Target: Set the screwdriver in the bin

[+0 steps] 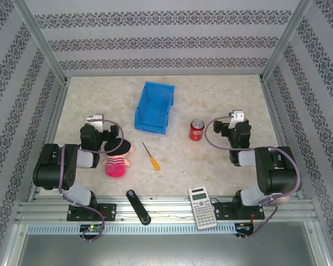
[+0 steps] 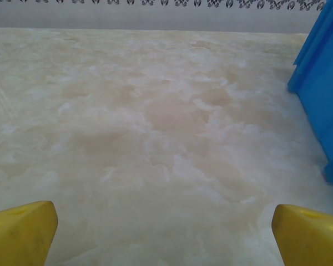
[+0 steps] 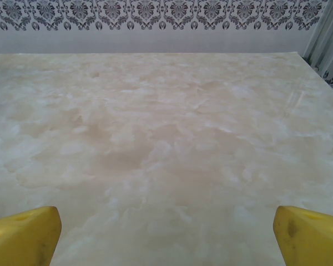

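Observation:
The screwdriver (image 1: 151, 157) lies flat on the marble table, its orange-yellow handle toward the near edge and its thin shaft pointing away. The blue bin (image 1: 150, 124) stands beyond it at mid-table, nothing inside that I can see. My left gripper (image 1: 94, 122) hovers left of the screwdriver and is open; in its wrist view its yellow fingertips (image 2: 19, 233) are far apart over bare table, with the bin's wall (image 2: 324, 83) at the right edge. My right gripper (image 1: 237, 118) is over the right side, open, its fingertips (image 3: 311, 235) spread over bare table.
A red soda can (image 1: 196, 130) stands right of the bin. A pink striped doll (image 1: 117, 160) sits by the left arm. A black elongated tool (image 1: 138, 206) and a calculator (image 1: 202, 207) lie on the near rail. Patterned walls enclose the table.

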Controlling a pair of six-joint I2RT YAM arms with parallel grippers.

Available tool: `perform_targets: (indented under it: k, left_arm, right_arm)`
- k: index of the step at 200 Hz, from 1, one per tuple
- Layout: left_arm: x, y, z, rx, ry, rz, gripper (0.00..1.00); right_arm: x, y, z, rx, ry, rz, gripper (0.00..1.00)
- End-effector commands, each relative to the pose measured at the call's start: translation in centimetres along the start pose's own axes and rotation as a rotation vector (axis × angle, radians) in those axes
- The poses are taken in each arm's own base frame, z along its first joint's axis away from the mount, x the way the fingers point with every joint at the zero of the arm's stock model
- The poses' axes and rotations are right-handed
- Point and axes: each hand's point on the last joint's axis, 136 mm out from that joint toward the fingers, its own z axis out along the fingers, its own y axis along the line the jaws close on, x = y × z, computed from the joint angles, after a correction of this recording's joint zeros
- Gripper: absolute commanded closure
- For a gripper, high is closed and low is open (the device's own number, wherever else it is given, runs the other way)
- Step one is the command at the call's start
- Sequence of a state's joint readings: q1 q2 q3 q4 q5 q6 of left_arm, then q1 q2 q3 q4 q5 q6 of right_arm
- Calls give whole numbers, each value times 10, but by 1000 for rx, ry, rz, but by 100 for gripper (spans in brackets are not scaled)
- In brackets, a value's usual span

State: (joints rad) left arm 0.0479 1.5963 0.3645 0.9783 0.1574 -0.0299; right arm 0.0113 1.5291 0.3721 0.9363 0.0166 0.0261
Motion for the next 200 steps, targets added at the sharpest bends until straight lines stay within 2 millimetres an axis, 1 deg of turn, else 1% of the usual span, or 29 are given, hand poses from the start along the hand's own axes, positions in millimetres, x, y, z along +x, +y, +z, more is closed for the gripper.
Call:
perform_targets:
  k: [1, 97, 108, 131, 153, 161, 166, 170, 174, 187, 200]
  left_arm:
    - [-5, 1, 1, 9, -6, 15, 1]
    - [-5, -1, 2, 15, -2, 21, 1]
    - [-4, -6, 3, 13, 8, 46, 1]
    - [-6, -5, 1, 7, -4, 48, 1]
    - [-16, -2, 3, -13, 36, 37, 1]
    - [-24, -1, 5, -18, 76, 34, 1]
    - [-27, -1, 6, -18, 107, 34, 1]
    - [-33, -1, 7, -21, 115, 34, 1]
    - [-36, 0, 7, -30, 130, 31, 1]
    - [-48, 2, 6, -42, 156, 38, 1]
    - [-60, 0, 2, -33, 195, 58, 1]
  right_arm:
    - [-5, 5, 0, -16, -27, -4, 2]
    - [-5, 3, 1, -14, -23, 3, 2]
    - [-5, -1, 1, 4, -25, 12, 2]
    - [-12, -10, -1, 58, -15, 32, 2]
    - [-22, -19, -7, 111, -7, 46, 2]
    - [-26, -21, -11, 126, -8, 48, 2]
    - [-34, -22, -13, 134, -27, 49, 2]
    - [-34, -22, -16, 138, -14, 47, 2]
    - [-37, -22, -19, 139, -17, 45, 2]
    - [-57, -23, -30, 159, -62, 58, 2]
    - [-76, -27, -41, 195, -51, 119, 2]
